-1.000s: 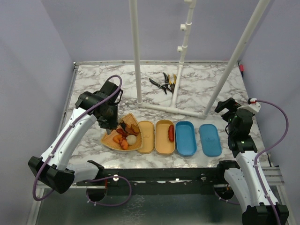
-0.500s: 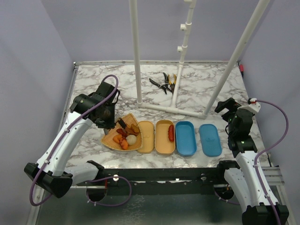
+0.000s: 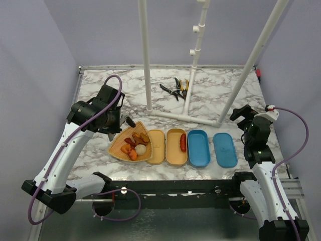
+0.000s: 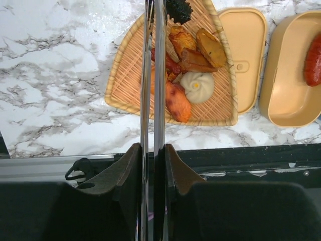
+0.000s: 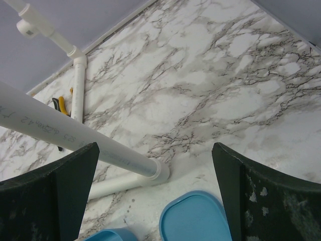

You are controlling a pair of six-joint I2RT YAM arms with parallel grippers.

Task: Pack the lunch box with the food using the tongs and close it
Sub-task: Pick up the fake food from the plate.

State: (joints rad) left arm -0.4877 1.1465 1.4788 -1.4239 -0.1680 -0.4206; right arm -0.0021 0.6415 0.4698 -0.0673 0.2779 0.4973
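Tongs: thin grey metal, arms nearly together, tips over the tray's 12 o'clock corner.
Food: orange, brown and beige pieces heaped on tray.
Sausage: red, inside box.
Box: beige, open, at tray's 3 o'clock.

Between the matt black plastic fingers the tongs gleam, mirror-polished metal; beyond their tips sits a woven tray (ribbed, straw-like) on a glossy marble-patterned table.

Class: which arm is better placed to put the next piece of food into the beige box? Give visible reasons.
Left. The left gripper grips the tongs, a dark piece at their tips over the basket, beside the beige box. The right gripper hangs open and empty beyond the blue lid.
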